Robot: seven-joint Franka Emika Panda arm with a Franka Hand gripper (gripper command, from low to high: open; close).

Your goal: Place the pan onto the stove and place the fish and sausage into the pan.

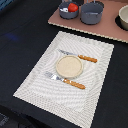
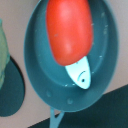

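Pan sits on stove at the table's far edge; sausage lies in it, overlapping fish. Both items look placed, so the task appears finished. Gripper not visible; spread or closed, cannot tell. Next: retreat straight up, clear of pan.

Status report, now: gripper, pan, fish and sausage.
Gripper not in view. Pan on the stove, beside the grey pot. Sausage and fish both in the pan, sausage overlapping the fish. Nothing in the way.
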